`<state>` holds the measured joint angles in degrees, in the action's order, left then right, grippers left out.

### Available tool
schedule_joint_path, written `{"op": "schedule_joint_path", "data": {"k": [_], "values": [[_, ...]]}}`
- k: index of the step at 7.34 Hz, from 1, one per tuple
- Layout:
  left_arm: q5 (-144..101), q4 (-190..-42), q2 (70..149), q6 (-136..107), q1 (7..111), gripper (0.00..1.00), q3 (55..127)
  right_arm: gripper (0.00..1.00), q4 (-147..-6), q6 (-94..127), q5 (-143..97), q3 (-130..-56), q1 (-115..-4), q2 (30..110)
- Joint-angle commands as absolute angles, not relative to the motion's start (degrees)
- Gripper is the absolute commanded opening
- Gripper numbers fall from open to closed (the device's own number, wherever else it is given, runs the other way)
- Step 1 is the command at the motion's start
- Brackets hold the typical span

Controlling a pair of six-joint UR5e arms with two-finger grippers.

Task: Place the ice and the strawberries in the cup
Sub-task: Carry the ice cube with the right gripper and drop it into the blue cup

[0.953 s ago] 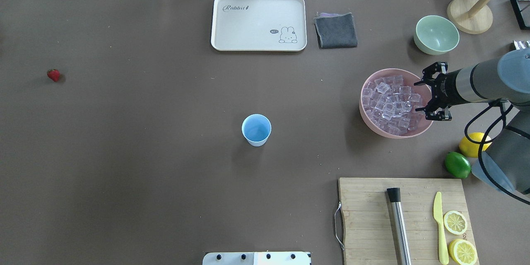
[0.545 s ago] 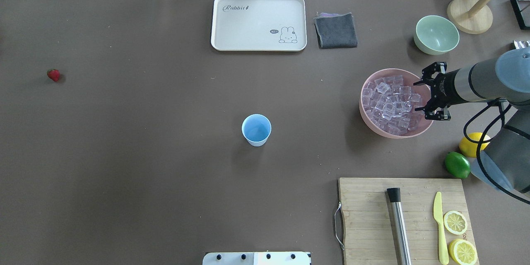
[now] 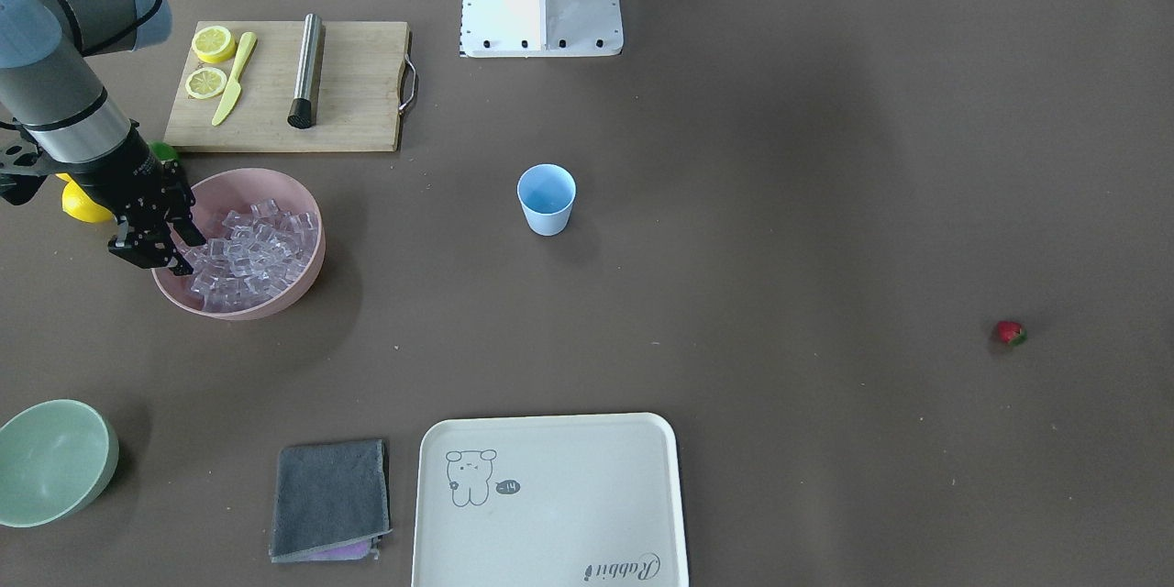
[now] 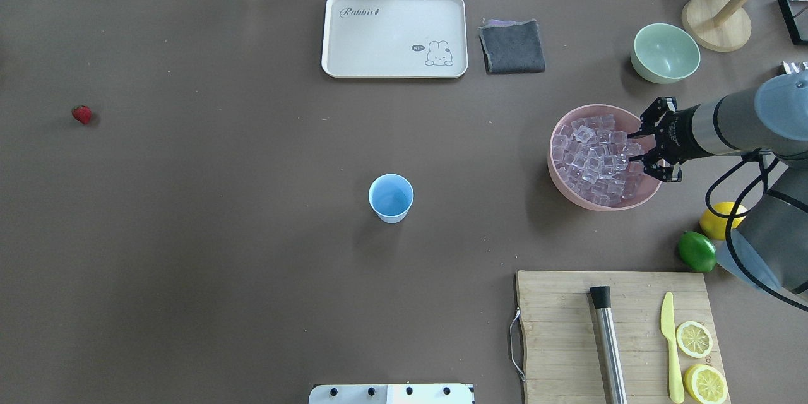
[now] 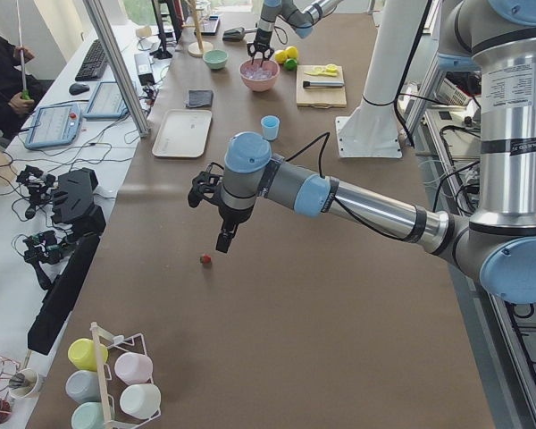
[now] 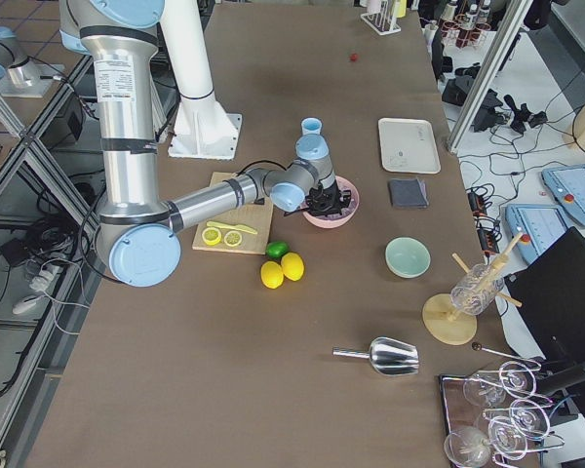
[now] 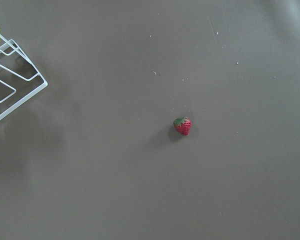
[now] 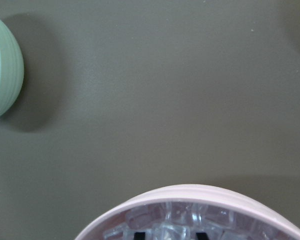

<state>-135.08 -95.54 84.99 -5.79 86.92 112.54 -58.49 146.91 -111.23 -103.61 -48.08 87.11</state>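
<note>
The light-blue cup (image 4: 391, 197) stands upright mid-table and looks empty; it also shows in the front view (image 3: 547, 197). The ice (image 4: 593, 158) fills a pink bowl (image 4: 552, 167). My right gripper (image 4: 634, 151) is open, with its fingertips dipped among the cubes at the bowl's right side; the right wrist view shows the dark fingertips (image 8: 137, 234) in the ice (image 8: 180, 220). One strawberry (image 4: 81, 114) lies far left, alone on the mat. My left gripper (image 5: 223, 239) hovers just above the strawberry (image 5: 205, 259); it is open. The left wrist view shows the strawberry (image 7: 182, 125) below it.
A pale green bowl (image 4: 665, 52), a grey cloth (image 4: 512, 46) and a cream tray (image 4: 394, 35) sit at the back. A lemon (image 4: 719, 218) and a lime (image 4: 697, 251) lie by the right arm. A cutting board (image 4: 562, 334) holds a muddler, a knife and lemon halves.
My right gripper has hardly moved. Its fingers stand somewhat closer together. The cup and the strawberry have not moved.
</note>
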Motion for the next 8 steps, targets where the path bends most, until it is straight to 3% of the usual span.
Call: {"op": "schedule_joint_path", "data": {"k": [1, 5, 8], "values": [[-135.1, -95.5, 85.0, -5.8, 86.9, 0.97, 112.4, 0.00, -58.5, 146.9, -111.7, -104.1, -48.1, 86.9], [-135.5, -95.5, 85.0, -5.8, 86.8, 0.97, 112.1, 0.00, -60.1, 146.8, -116.1, -109.7, -51.9, 87.1], [-135.7, -95.6, 83.5, -5.6, 86.3, 0.97, 112.6, 0.00, -73.9, 146.8, -113.1, -111.6, -42.4, 70.6]]}}
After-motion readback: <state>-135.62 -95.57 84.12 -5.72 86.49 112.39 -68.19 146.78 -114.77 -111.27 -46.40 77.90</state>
